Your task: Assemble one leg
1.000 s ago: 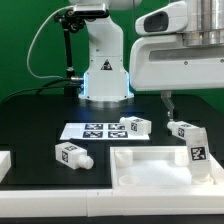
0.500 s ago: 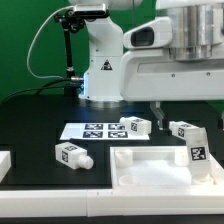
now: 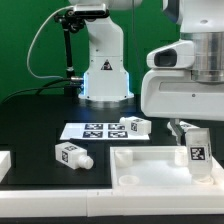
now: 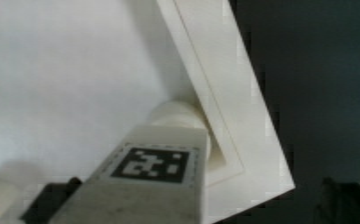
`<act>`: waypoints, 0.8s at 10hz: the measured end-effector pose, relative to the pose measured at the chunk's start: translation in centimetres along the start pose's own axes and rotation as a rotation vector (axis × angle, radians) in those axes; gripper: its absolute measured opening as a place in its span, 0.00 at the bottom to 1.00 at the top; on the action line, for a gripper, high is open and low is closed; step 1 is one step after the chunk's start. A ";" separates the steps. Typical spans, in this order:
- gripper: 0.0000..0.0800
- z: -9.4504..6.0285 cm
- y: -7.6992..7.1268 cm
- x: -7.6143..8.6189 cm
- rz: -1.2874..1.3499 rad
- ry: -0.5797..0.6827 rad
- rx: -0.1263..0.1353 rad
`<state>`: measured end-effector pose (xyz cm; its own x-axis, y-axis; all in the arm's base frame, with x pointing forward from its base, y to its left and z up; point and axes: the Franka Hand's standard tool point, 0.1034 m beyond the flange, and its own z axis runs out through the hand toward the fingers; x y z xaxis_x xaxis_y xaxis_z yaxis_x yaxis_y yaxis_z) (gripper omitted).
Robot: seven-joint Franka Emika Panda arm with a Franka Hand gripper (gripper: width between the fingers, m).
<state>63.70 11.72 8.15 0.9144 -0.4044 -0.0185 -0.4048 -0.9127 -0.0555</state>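
One leg [image 3: 197, 150] stands upright in the white panel's [image 3: 145, 168] corner at the exterior view's right, a tag on its front. My gripper [image 3: 187, 128] is down over its top; one dark finger [image 3: 172, 125] shows just beside it and the other is hidden. In the wrist view the same leg [image 4: 159, 170] is between my jaws, close to the left one, its tag facing the camera, with the panel's rim [image 4: 221, 90] beside it and one dark finger [image 4: 52, 198] at its side. The jaws stand apart around the leg. Three more legs [image 3: 135, 126] [image 3: 70, 154] lie on the table.
The marker board [image 3: 88, 130] lies on the black table beside the middle leg. A white part [image 3: 5, 162] sits at the exterior view's left edge. The robot base [image 3: 103, 75] stands at the back with a cable beside it.
My arm has come down and toward the exterior view's right. The fingers dropped from above the table to the level of the upright leg's top. The upright leg has turned slightly; the other legs and panel have not moved.
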 end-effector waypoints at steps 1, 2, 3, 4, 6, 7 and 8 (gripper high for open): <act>0.67 0.0 0.1 0.0 0.017 0.000 -0.001; 0.50 0.0 0.1 0.0 0.037 0.000 -0.001; 0.50 0.0 0.2 0.1 0.035 0.002 -0.004; 0.36 0.0 0.2 0.1 0.067 0.002 -0.004; 0.36 0.0 0.2 0.1 0.230 0.003 -0.003; 0.36 0.1 0.1 0.1 0.329 0.009 -0.003; 0.36 0.1 -0.1 0.0 0.429 0.027 -0.009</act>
<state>63.77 11.82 8.03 0.6627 -0.7488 -0.0115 -0.7485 -0.6619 -0.0398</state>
